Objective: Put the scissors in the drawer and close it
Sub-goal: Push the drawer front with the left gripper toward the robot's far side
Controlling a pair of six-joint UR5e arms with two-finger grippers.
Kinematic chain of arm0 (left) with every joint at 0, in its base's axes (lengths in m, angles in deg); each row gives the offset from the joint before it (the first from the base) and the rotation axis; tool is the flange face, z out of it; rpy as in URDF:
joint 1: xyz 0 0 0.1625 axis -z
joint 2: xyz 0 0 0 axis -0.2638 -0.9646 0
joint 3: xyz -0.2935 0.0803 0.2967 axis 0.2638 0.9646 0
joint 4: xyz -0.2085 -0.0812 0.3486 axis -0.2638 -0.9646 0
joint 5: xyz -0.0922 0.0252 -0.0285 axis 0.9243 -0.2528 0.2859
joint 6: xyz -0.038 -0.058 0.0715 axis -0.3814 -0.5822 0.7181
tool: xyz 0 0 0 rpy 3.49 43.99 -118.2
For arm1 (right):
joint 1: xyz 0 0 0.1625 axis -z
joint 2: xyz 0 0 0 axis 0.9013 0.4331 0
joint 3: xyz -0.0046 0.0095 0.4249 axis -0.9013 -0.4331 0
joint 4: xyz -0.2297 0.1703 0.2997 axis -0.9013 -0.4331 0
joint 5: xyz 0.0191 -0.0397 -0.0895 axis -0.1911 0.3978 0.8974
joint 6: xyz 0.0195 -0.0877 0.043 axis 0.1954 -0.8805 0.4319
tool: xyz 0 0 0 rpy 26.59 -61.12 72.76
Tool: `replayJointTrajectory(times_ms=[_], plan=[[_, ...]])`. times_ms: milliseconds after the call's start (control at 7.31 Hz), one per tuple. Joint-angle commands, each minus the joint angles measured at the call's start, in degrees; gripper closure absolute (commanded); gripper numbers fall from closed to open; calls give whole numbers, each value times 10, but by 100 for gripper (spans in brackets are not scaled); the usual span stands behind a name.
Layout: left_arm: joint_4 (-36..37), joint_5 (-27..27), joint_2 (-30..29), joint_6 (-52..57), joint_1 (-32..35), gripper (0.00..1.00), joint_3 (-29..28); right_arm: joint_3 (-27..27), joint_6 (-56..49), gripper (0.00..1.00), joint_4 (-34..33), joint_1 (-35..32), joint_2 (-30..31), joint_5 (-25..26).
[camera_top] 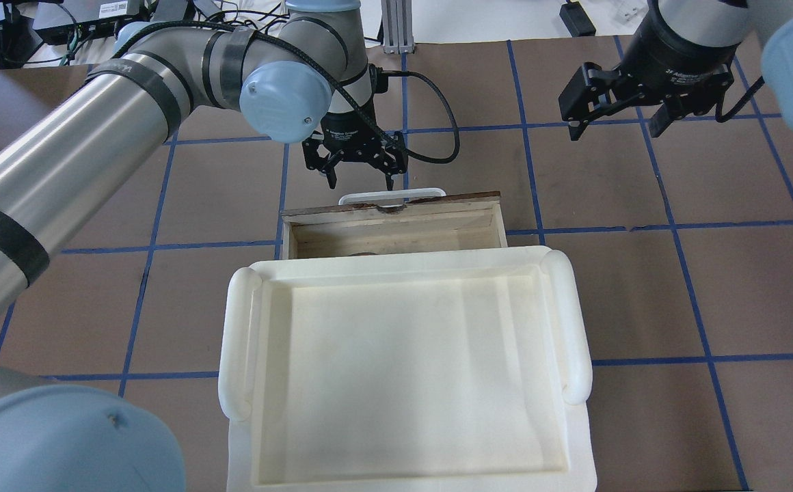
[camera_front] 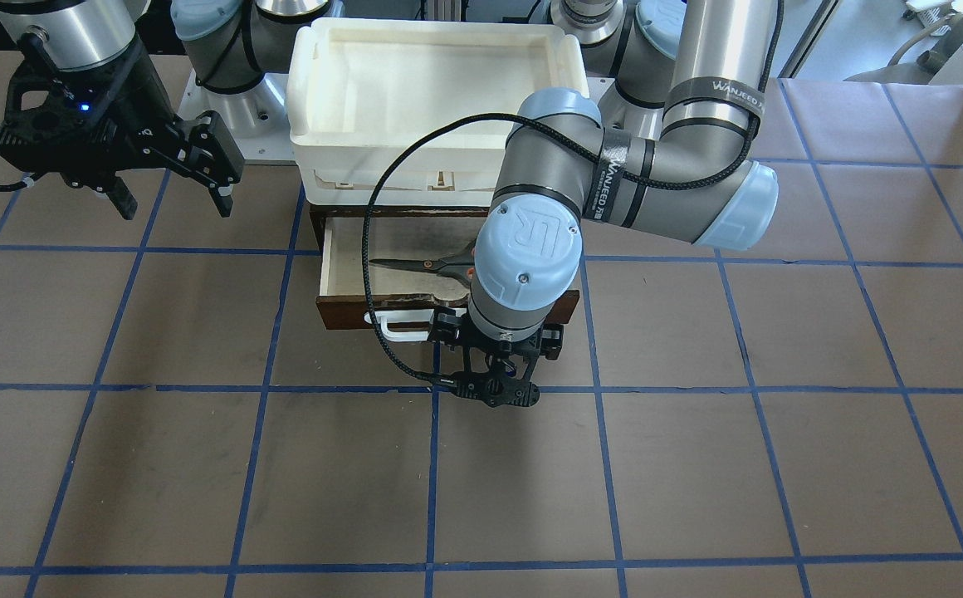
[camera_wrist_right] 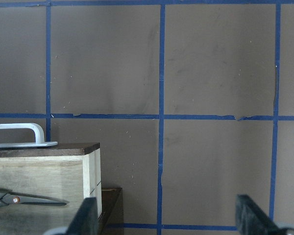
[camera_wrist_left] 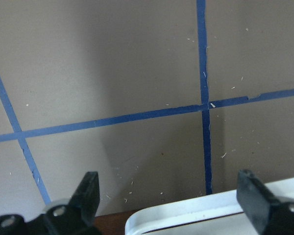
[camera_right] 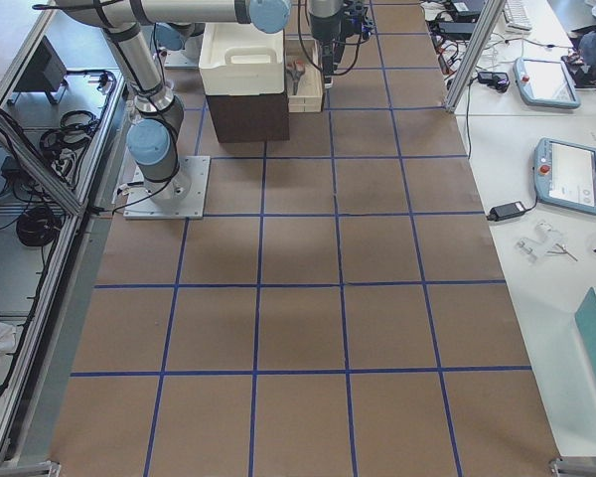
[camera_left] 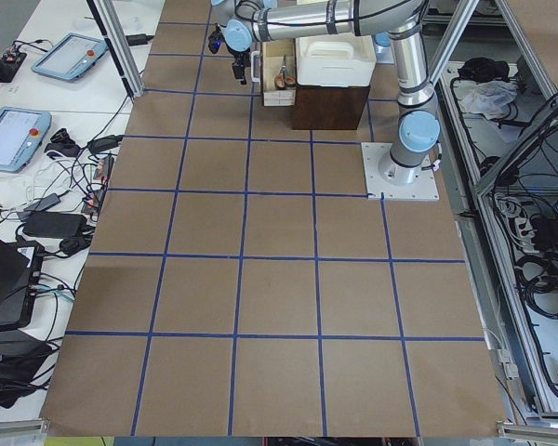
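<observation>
- Front-facing view: the small grey-handled scissors with dark blades lie flat inside the shallow pale plywood drawer with a dark brown front. The drawer is pulled out from under the white plastic tray. The left gripper hangs just outside the white bar handle. Its black cable loops right across the open drawer, and I reckon a push could snag that loop on the handle.
- Overhead: the left gripper's fingers are spread apart, empty, beyond the drawer front. An off-centre shove could skew the drawer and jam it. The right gripper is parked well off, fingers apart, holding nothing.
- Side views: everything is tiny here. The tray sits atop a dark brown cabinet, and a hard slam might shift it.
- Left wrist: the handle sits low between the wide-open fingers. Descending here risks landing on the bar.
- Right wrist: the blade tip is near the drawer's side wall and below the rim. A sharp close could slide the scissors.
</observation>
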Motion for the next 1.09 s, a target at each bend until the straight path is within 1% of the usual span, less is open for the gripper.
replayJointTrajectory(times_ms=[0, 958], plan=[[-9, 0, 8, 0, -2, 0, 6, 0, 0, 0, 0, 2, 0, 1], [-75, -2, 25, -8, 0, 0, 8, 0, 0, 0, 1, 2, 0, 9]])
